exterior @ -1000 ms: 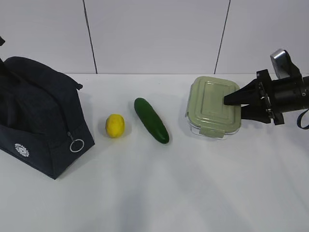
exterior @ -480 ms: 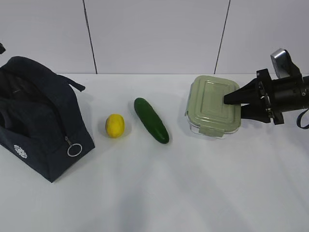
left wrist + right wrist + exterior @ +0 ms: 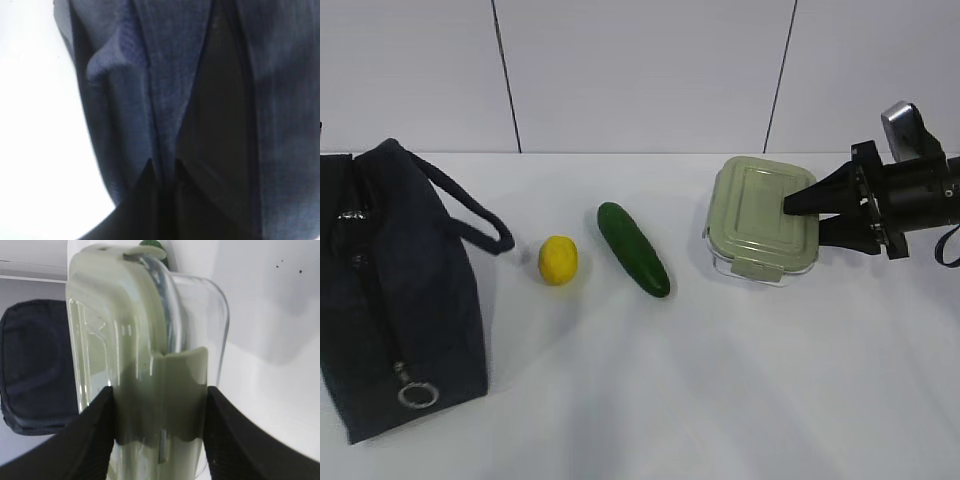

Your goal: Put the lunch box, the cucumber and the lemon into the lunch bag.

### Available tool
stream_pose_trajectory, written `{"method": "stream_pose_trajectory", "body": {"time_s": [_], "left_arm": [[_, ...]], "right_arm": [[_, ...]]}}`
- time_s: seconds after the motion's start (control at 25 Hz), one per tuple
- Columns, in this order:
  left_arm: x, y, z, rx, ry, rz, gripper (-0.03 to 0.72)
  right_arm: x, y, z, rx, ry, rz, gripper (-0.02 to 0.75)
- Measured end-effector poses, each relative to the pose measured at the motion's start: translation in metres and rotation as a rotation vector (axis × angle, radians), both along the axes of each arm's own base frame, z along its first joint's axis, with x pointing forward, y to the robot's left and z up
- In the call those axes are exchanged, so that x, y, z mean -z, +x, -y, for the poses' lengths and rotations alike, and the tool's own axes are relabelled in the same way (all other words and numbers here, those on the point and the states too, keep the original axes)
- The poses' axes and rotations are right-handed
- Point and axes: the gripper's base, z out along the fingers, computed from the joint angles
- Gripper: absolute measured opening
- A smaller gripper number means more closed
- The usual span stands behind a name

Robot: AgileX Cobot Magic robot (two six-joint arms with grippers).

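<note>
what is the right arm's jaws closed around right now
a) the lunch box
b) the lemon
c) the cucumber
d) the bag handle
a: in the right wrist view the two dark jaws sit on either side of the lunch box at its green side clip, and the exterior view shows the right gripper at that box's right edge, while the lemon and the cucumber lie untouched on the table.

— What is the bag (image 3: pixel 400 290) made of?
— Dark matt cloth, finely woven; its zipper ring (image 3: pixel 417 396) is shiny metal.
— And the box (image 3: pixel 765 222)?
— Clear glossy walls; a matt, ribbed green plastic lid (image 3: pixel 120 315).
— The rest?
— Cucumber (image 3: pixel 633 248) smooth with slight sheen; lemon (image 3: pixel 558 260) matt, faintly dimpled; table (image 3: pixel 720 380) plain, smooth white.
</note>
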Motion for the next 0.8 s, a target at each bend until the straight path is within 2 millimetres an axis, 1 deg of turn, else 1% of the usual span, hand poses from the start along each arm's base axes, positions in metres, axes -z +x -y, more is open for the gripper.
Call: {"method": "stream_pose_trajectory", "body": {"time_s": [0.08,0.16,0.28,0.36,0.44,0.48,0.52,0.64,0.72,0.8], "left_arm": [[-0.012,0.001,0.000,0.036,0.008,0.000,-0.006],[-0.025,0.005,0.000,0.050,0.015,0.030,-0.006],[-0.043,0.010,0.000,0.059,0.023,0.082,-0.006],[-0.050,0.011,0.000,0.068,0.024,0.088,-0.006],[-0.051,0.010,0.000,0.075,0.023,0.076,-0.006],[-0.051,0.008,0.000,0.080,0.021,0.055,-0.006],[-0.051,0.008,0.000,0.080,0.021,0.055,-0.006],[-0.050,0.006,0.000,0.091,0.020,0.035,-0.006],[-0.050,0.004,0.003,0.119,0.027,0.023,-0.006],[-0.049,0.003,0.010,0.159,0.047,0.016,-0.006]], "right_arm": [[-0.003,0.000,0.000,0.004,0.002,-0.001,0.385],[-0.009,-0.001,-0.002,0.006,0.002,0.005,0.385],[-0.025,-0.004,-0.011,-0.013,-0.003,0.039,0.385],[-0.034,-0.006,-0.019,-0.029,-0.002,0.054,0.385],[-0.038,-0.007,-0.027,-0.044,0.006,0.048,0.385],[-0.040,-0.008,-0.035,-0.058,0.013,0.037,0.385],[-0.040,-0.008,-0.035,-0.058,0.013,0.037,0.385],[-0.040,-0.009,-0.045,-0.076,0.021,0.018,0.385],[-0.040,-0.010,-0.051,-0.089,0.026,0.008,0.385],[-0.041,-0.011,-0.055,-0.094,0.032,-0.002,0.385]]}}
